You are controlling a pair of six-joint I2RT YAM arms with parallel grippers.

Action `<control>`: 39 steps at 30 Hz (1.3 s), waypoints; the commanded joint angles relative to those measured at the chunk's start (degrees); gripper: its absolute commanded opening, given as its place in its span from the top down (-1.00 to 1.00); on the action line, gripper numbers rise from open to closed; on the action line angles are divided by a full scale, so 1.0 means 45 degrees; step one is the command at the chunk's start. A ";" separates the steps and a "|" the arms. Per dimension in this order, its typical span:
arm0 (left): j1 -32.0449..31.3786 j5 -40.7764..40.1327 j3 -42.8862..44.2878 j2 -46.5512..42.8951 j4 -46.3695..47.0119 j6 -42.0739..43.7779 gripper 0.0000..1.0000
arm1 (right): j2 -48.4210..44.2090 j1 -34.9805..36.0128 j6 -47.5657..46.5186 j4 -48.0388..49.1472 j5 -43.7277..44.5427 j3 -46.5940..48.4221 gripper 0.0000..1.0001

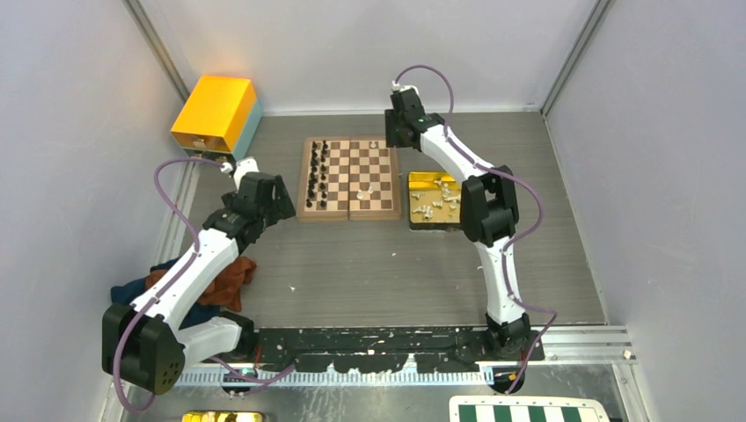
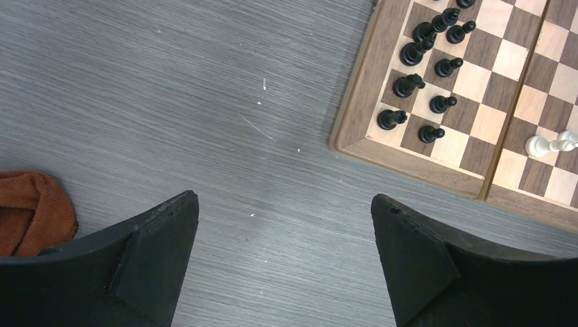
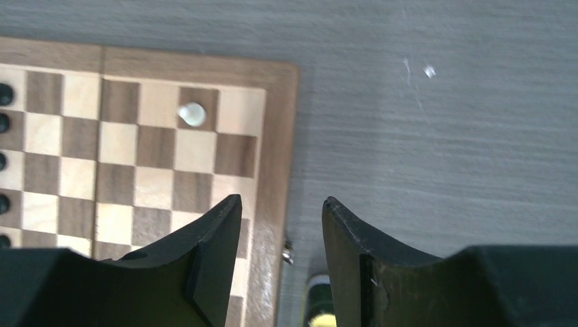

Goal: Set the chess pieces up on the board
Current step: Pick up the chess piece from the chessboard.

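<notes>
Board [image 1: 349, 178]: lies flat on the bench [image 1: 369, 272], toward the far side, between the two arms, centre seam running front to back.

Black pieces [image 1: 318, 174]: standing in two files along the board's left edge.

Cream-white pieces [image 1: 363, 191]: three on the board's right half, two just right of the seam and one at the far edge on a dark square. The others lie loose in the gold tray [image 1: 422, 182], which sits just beside the board's right edge.

Left pincer [image 2: 283, 204]: released, fingers spread wide with nothing between them. It hangs over bare bench off the board's near left corner.

Right pincer [image 3: 281, 201]: released and empty. Its gap stands over the board's frame and the bench beside it, at the far right corner, near the lone cream-white piece there.

Surroundings: a rust cloth [image 1: 233, 280] lies on the bench against the left arm. A yellow box [image 1: 215, 114] stands in the far left corner.
</notes>
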 commanded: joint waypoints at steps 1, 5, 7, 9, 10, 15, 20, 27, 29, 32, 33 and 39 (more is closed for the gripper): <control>0.0189 0.0182 0.0455 -0.0016 0.0671 -0.0277 -0.97 | -0.1851 0.0018 0.0285 -0.0175 -0.0156 -0.1143 -0.05; 0.0204 0.0310 0.0360 -0.0002 0.0610 -0.0310 -0.96 | -0.3148 0.0445 0.0242 -0.0218 -0.0283 -0.2852 -0.05; 0.0208 0.0365 0.0285 -0.0057 0.0614 -0.0336 -0.96 | -0.3778 0.0687 0.0286 -0.0217 -0.0356 -0.3676 -0.05; 0.0209 0.0440 0.0188 -0.0135 0.0614 -0.0346 -0.95 | -0.4323 0.0898 0.0324 -0.0244 -0.0476 -0.4319 -0.04; 0.0209 0.0480 0.0131 -0.0182 0.0615 -0.0350 -0.95 | -0.4493 0.1024 0.0341 -0.0270 -0.0520 -0.4559 -0.02; 0.0209 0.0699 -0.0076 -0.0400 0.0570 -0.0373 -0.94 | -0.4845 0.1576 0.0303 -0.0468 -0.0776 -0.5154 0.02; 0.0209 0.0787 -0.0245 -0.0659 0.0503 -0.0370 -0.94 | -0.4641 0.1972 0.0211 -0.0646 -0.1161 -0.5159 0.05; 0.0209 0.0992 -0.0611 -0.1203 0.0385 -0.0648 -0.93 | -0.3725 0.2301 0.0250 -0.0868 -0.1347 -0.4356 0.09; 0.0209 0.0969 -0.0677 -0.1366 0.0327 -0.0663 -0.93 | -0.3425 0.2307 0.0255 -0.0976 -0.1388 -0.4074 0.10; 0.0209 0.0915 -0.0689 -0.1543 0.0182 -0.0644 -0.93 | -0.3063 0.2334 0.0324 -0.0999 -0.1547 -0.3808 0.11; 0.0209 0.0908 -0.0689 -0.1589 0.0163 -0.0644 -0.93 | -0.2939 0.2336 0.0343 -0.0999 -0.1596 -0.3731 0.11; 0.0209 0.0907 -0.0669 -0.1762 0.0084 -0.0624 -0.93 | -0.2403 0.2326 0.0356 -0.1075 -0.1644 -0.3284 0.12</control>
